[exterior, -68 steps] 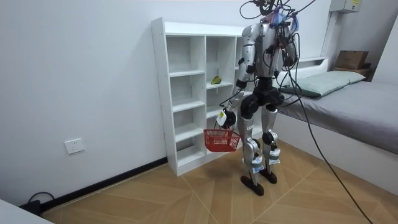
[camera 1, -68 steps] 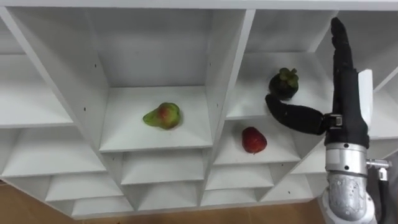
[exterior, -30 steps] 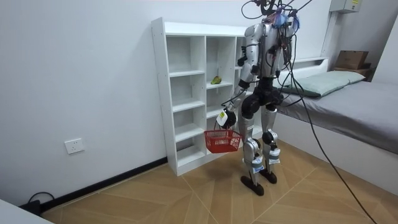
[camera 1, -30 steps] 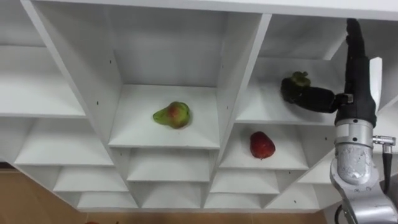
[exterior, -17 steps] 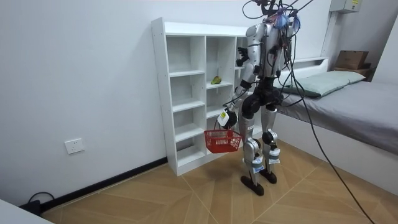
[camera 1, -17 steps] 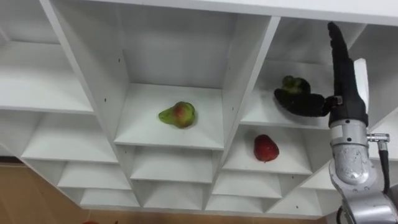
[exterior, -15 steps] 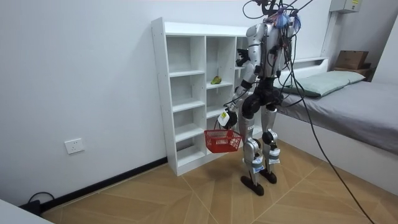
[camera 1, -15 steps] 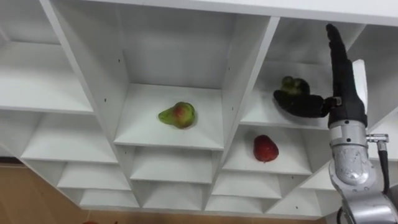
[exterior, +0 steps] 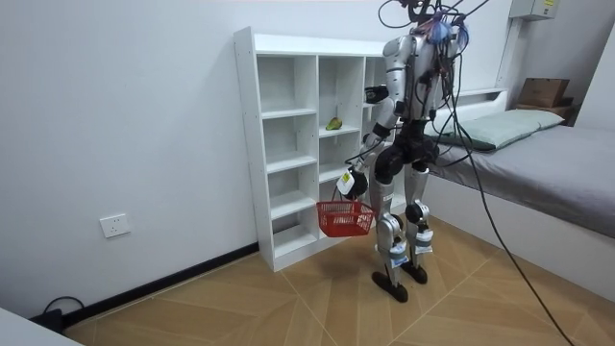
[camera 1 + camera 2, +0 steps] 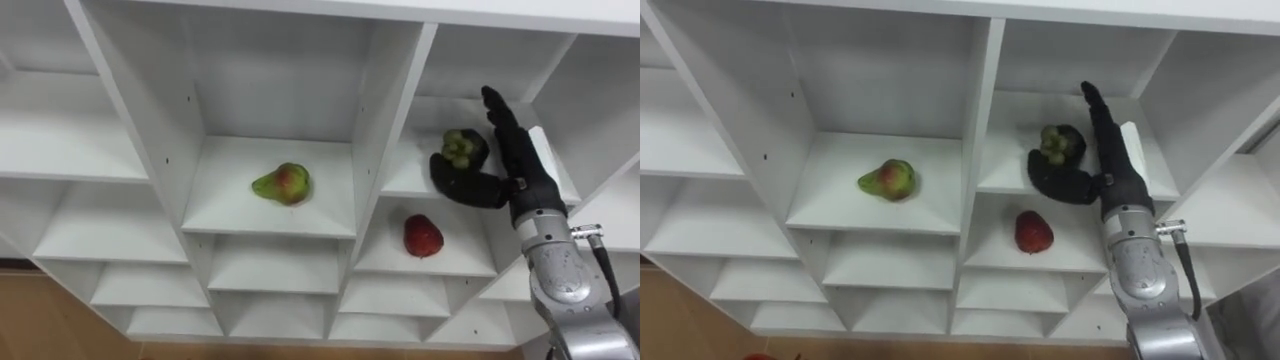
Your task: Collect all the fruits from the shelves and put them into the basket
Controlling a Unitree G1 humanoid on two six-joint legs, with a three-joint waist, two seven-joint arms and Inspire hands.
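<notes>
Since about half a second ago the right hand (image 10: 516, 172) has tipped over toward the left. Its fingers (image 10: 503, 115) were pointing straight up beside the shelf wall, and now they lean in right next to the mangosteen (image 10: 460, 147). More of the fruit shows now too, since the thumb isn't covering as much of it.

So the mangosteen sits on its board in the right-hand compartment of the white shelf unit (image 10: 385, 120), green cap up. The right hand is spread open around it. The fingers are straight and run up along the fruit's right side, and the thumb (image 10: 462, 187) lies across just below and in front of it. It looks like the thumb touches the fruit, but I honestly can't tell for sure. Nothing is clamped on it.

One compartment down there's a red fruit (image 10: 423, 236), apart from the hand. A pear (image 10: 283, 184) lies on its side one column to the left, well away from the hand.

In the room view the robot stands upright facing the shelf unit with its right arm raised into it. The left hand (image 9: 349, 182) hangs low by its hip with a red basket (image 9: 344, 219) dangling under it by the handle. Can't tell how it grips from that far off.
</notes>
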